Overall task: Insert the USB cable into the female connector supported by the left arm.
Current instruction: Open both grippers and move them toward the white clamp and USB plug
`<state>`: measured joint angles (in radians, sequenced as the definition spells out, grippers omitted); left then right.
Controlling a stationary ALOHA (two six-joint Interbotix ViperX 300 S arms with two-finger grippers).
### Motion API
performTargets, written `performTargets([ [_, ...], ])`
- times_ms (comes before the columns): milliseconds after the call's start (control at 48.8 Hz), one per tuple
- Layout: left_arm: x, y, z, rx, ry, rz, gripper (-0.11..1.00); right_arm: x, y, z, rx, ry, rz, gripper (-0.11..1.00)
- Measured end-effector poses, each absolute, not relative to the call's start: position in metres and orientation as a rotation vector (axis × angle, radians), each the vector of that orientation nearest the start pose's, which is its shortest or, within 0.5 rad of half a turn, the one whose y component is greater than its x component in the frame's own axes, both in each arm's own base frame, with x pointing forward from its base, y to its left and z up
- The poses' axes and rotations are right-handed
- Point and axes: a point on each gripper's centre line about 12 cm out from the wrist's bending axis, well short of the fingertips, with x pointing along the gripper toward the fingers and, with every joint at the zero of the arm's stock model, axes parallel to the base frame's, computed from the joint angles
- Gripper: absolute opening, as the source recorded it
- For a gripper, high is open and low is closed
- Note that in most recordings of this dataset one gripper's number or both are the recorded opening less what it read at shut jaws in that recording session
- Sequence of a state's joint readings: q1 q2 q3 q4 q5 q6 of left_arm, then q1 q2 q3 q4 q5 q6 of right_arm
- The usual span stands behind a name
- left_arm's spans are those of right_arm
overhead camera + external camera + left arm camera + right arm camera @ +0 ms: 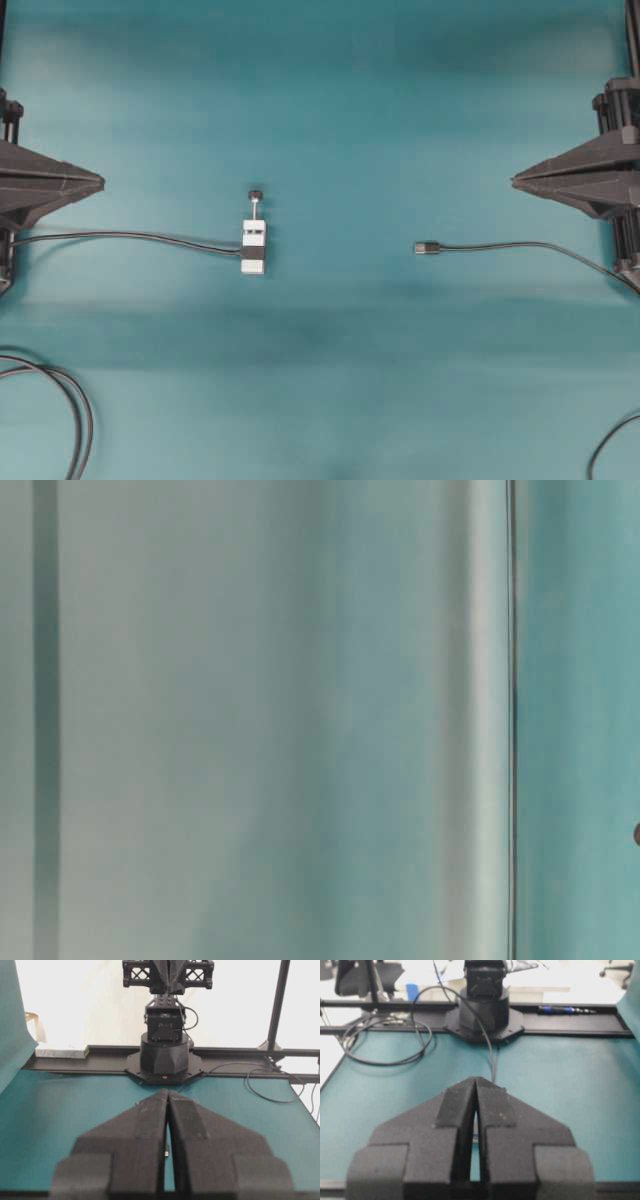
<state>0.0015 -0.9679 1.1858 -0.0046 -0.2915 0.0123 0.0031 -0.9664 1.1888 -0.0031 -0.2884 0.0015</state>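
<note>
The female connector (pixel 254 247), a white block with a black band and a pin pointing to the far side, lies left of centre on the teal mat; its black tail runs left. The USB cable (pixel 500 244) lies right of centre, its grey plug (pixel 426 247) pointing at the connector with a wide gap between them. My left gripper (pixel 100 182) hangs shut and empty at the left edge, well short of the connector. My right gripper (pixel 515 181) hangs shut and empty at the right edge, beyond the plug. Both wrist views show wedge fingers (pixel 150 1125) (pixel 455 1110) pressed together at the tips.
Loose black cable loops lie at the near left corner (pixel 75 410) and near right corner (pixel 605 450). The opposite arm's base (pixel 165 1055) (pixel 484 1010) stands on a black rail in each wrist view. A cable coil (pixel 385 1040) lies beside it. The table-level view is a blur.
</note>
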Motion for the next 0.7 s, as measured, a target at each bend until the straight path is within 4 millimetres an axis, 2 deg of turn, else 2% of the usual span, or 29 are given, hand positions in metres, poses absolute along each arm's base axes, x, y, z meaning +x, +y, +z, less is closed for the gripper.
performTargets([
  [369, 0.202, -0.002, 0.275, 0.039, 0.152, -0.015, -0.01, 0.198, 0.003, 0.290, 0.019, -0.050, 0.016, 0.00],
  [513, 0.208, -0.002, 0.268, 0.064, 0.182, -0.016, -0.01, 0.202, 0.003, 0.279, 0.026, 0.031, 0.016, 0.00],
  [595, 0.214, -0.003, 0.255, 0.060, 0.217, -0.019, -0.01, 0.206, 0.003, 0.268, 0.029, 0.086, 0.014, 0.00],
  [697, 0.220, -0.005, 0.225, 0.056, 0.295, -0.028, -0.01, 0.213, 0.003, 0.247, 0.057, 0.175, 0.010, 0.00],
])
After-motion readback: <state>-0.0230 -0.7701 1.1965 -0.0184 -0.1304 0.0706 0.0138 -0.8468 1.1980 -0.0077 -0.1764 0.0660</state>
